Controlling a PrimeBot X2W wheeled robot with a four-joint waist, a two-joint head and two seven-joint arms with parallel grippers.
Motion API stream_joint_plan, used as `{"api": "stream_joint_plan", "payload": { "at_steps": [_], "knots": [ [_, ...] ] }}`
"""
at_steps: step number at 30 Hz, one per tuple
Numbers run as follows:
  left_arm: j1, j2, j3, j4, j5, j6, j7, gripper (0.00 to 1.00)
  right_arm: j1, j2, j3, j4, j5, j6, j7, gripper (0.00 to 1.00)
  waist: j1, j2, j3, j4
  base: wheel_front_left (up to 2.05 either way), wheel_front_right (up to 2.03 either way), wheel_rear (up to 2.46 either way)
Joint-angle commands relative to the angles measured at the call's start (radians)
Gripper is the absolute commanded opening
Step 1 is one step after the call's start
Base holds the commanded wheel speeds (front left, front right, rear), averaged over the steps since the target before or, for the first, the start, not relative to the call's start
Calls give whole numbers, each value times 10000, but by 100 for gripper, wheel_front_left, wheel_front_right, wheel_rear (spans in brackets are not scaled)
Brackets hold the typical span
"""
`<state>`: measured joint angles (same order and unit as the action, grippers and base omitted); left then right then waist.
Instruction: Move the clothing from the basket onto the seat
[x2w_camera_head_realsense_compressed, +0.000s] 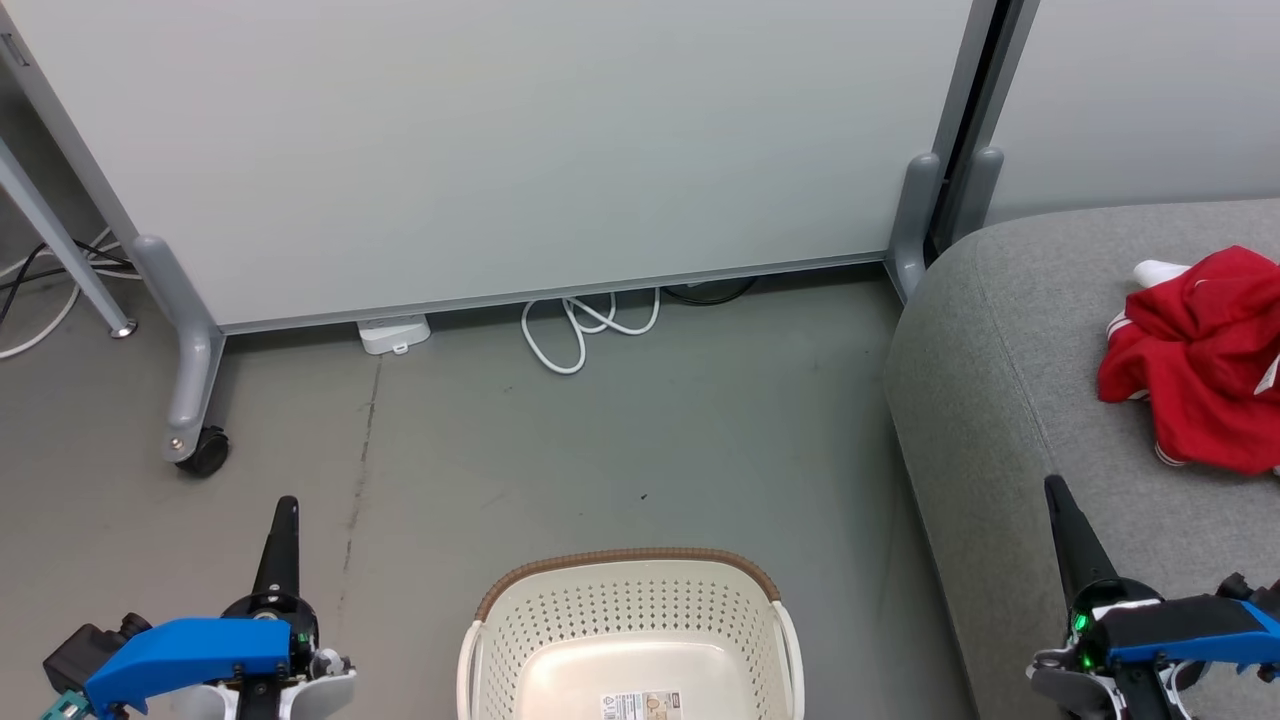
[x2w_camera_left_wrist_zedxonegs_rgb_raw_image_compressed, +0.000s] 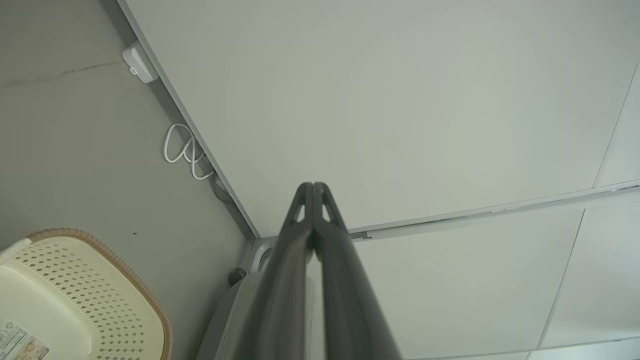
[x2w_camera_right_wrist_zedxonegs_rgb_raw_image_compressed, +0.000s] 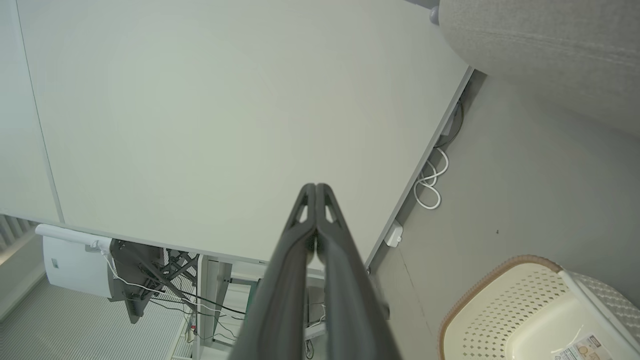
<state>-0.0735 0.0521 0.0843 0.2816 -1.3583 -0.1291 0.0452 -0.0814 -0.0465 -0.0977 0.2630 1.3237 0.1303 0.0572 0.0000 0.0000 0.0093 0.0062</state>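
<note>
Clock face laid over the head view. At 6 o'clock, basket (x2w_camera_head_realsense_compressed: 628, 555), cut by the bottom edge, brown rim toward 12, bare cream bottom in sight. At 3 o'clock, seat (x2w_camera_head_realsense_compressed: 1000, 380), rounded corner toward 12, long edge running down toward 5. Strip of grey floor (x2w_camera_head_realsense_compressed: 600, 450) between that edge and the basket's right side. On the seat at 3 o'clock, crumpled red garment (x2w_camera_head_realsense_compressed: 1200, 360) with white trim, running off the picture's right edge.

From 9 round to 2 o'clock, pale partition panel (x2w_camera_head_realsense_compressed: 500, 150), lower edge just above the floor. Black caster (x2w_camera_head_realsense_compressed: 205, 450) at 8 o'clock. White cable (x2w_camera_head_realsense_compressed: 578, 368) looped at 12, small white box (x2w_camera_head_realsense_compressed: 393, 333) near it toward 11. Open floor from basket rim up to the panel.

Left end effector (x2w_camera_head_realsense_compressed: 286, 515) at 7 o'clock, 2 dark fingers pressed together, holding nothing, over bare floor, well apart from the basket. Right end effector (x2w_camera_head_realsense_compressed: 1058, 505) at 4 o'clock, fingers likewise pressed together, holding nothing, over the seat, apart from the garment.

Left wrist view: basket at 8 o'clock. Right wrist view: basket at 4, seat at 1, plus a white unit and black wiring at 8 o'clock beyond the panel.

Printed label (x2w_camera_head_realsense_compressed: 645, 705) on the basket bottom, print too small to read.
</note>
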Motion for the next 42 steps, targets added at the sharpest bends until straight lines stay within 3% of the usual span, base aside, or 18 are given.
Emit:
{"api": "stream_joint_plan", "payload": {
  "at_steps": [1,36,42],
  "knots": [
    [-215,7,74,-117,-277,-20,85,0,-215,-52,-32,-105,324,6,70,0,0,0,-4,-4,0,0,0],
    [-424,-25,328,-398,-2599,-28,735,0,-337,-62,-183,-206,2952,7,602,0,0,0,-62,-62,0,0,0],
    [-402,-24,323,-391,-2553,-28,727,0,-331,-62,-178,-204,2903,7,600,0,0,0,-62,-62,0,0,0]
  ]
}}
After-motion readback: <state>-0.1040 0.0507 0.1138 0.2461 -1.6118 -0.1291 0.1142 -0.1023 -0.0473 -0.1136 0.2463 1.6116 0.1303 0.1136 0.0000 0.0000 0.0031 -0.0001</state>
